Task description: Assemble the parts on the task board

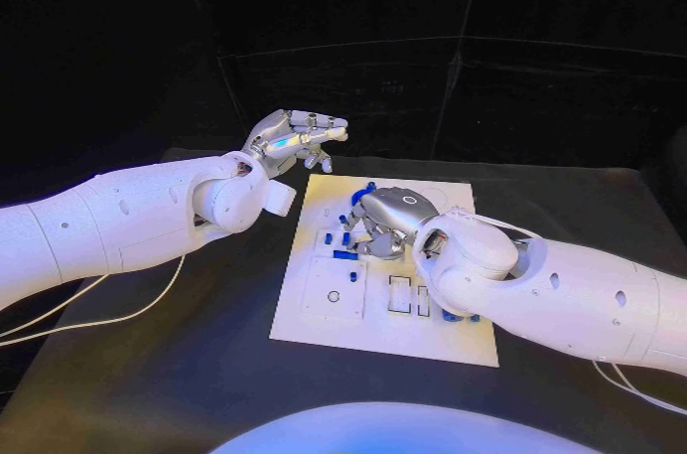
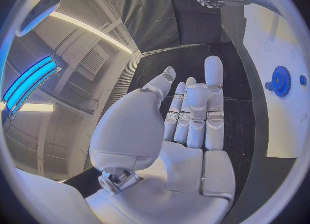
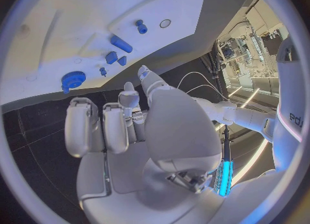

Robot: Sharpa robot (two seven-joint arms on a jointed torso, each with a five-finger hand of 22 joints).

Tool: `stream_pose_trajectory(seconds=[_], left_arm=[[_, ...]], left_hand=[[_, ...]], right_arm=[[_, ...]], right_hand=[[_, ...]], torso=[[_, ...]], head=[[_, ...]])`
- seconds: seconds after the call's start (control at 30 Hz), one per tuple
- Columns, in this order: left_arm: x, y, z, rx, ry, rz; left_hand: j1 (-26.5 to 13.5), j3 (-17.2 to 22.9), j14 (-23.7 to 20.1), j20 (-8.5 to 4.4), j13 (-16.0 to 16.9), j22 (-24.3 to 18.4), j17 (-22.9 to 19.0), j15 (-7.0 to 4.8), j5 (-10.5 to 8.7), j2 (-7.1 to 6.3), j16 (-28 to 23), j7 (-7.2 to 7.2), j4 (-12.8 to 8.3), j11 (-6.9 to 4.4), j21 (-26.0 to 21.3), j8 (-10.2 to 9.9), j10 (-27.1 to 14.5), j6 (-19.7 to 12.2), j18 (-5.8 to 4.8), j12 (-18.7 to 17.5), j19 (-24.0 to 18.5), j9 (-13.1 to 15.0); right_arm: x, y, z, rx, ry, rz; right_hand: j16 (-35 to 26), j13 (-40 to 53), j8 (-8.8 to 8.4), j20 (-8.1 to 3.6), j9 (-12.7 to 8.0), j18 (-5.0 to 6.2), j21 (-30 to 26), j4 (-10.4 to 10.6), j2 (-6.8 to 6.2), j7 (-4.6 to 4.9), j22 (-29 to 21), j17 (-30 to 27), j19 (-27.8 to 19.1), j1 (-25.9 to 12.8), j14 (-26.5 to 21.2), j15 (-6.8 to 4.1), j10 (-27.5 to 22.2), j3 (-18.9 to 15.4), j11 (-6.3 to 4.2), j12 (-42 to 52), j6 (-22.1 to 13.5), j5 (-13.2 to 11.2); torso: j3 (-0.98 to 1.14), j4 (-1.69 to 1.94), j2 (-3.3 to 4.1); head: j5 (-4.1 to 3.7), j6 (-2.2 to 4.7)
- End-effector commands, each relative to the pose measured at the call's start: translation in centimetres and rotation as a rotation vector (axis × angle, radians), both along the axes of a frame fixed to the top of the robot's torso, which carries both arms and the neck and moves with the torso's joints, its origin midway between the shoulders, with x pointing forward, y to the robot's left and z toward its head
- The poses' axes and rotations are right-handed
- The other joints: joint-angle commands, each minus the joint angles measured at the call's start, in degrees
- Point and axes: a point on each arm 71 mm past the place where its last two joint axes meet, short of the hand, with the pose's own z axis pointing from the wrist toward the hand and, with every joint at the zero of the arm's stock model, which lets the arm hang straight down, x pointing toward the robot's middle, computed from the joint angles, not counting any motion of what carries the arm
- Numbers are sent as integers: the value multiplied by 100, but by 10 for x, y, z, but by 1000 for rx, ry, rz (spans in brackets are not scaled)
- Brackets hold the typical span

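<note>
The white task board (image 1: pixel 323 315) lay mid-table, small blue parts (image 1: pixel 343 243) scattered over its far half. The right hand (image 1: pixel 389 219) hovered over them, fingers loosely apart and holding nothing. The left hand (image 1: pixel 291 138) waited off the board's far-left corner, fingers spread and empty. This looked like the reach for a part; next, the right hand would need to lower and pinch one piece.

Your right hand (image 1: pixel 389 219) covers the middle of the task board (image 1: pixel 327 300), so you cannot see which small blue parts (image 1: pixel 343 247) lie under it. Your right arm hides the board's right edge around its middle, too.
</note>
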Motion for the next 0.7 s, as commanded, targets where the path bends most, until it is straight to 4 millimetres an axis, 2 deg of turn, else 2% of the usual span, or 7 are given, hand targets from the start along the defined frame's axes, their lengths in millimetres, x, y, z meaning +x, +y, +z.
stream_pose_trajectory(seconds=[0.03,0.2,0.27,0.3,0.47,0.5,0.7], left_arm=[[0,-1,2,-10,-4,-9],[0,0,2,-9,-5,-6],[0,0,2,-9,-5,-6],[0,0,2,-9,-5,-5],[0,0,2,-9,-5,-5],[0,0,2,-9,-6,-4],[0,1,2,-8,-6,-3]], left_hand=[[54,-33,-51,20,-9,-7,-5,4,22,4,-19,3,8,1,-34,33,-47,-24,79,21,-23,-6],[62,-41,-57,21,-11,-16,-24,4,22,5,-25,4,6,2,-44,39,-57,-31,79,34,-19,-5],[62,-41,-57,21,-11,-16,-24,4,22,5,-25,4,6,2,-44,39,-57,-31,79,34,-19,-5],[62,-41,-57,21,-11,-16,-24,4,22,5,-25,4,6,2,-44,39,-57,-31,79,34,-19,-5],[62,-41,-57,21,-11,-16,-24,4,22,5,-25,4,6,2,-44,39,-57,-31,79,34,-19,-5],[62,-41,-57,21,-11,-16,-24,4,22,5,-25,4,6,2,-44,39,-57,-31,79,34,-19,-5],[62,-41,-57,21,-11,-16,-24,4,22,5,-25,4,6,2,-44,39,-57,-31,79,34,-19,-5]], right_arm=[[4,0,-6,-77,70,-10],[6,3,-10,-131,79,47],[6,3,-10,-144,64,74],[6,4,-10,-150,54,92],[7,7,-9,-175,11,177],[8,8,-9,-184,3,203],[12,13,-8,-227,-31,278]], right_hand=[[52,152,37,8,1,-103,25,-61,48,7,413,54,50,111,281,3,36,48,13,118,38,22],[130,503,9,-7,-14,-95,11,-448,88,-50,398,222,22,649,297,-28,105,361,-24,369,20,-61],[153,611,-18,-24,-20,-93,8,-553,85,-85,395,274,11,729,302,-47,118,479,-51,454,-1,-78],[165,680,-47,-60,-21,-89,8,-630,83,-131,396,303,5,760,303,-90,120,588,-114,508,-22,-94],[233,797,-154,-186,-18,-86,3,-1024,21,-227,393,481,-34,765,321,-203,53,1236,-245,585,-122,-112],[288,746,-178,-200,-26,-78,-10,-1147,-1,-275,373,605,-60,791,344,-231,-25,1413,-281,540,-217,-114],[365,582,-195,-266,-33,-35,-93,-1484,-88,-451,253,794,-219,685,353,-299,-312,1861,-374,429,-812,-290]], torso=[[-1,12,4],[-1,4,5],[-1,2,2],[0,3,2],[5,2,2],[5,3,0],[6,5,3]], head=[[6,-1],[39,-10],[43,-10],[49,-13],[62,-17],[65,-17],[80,-11]])
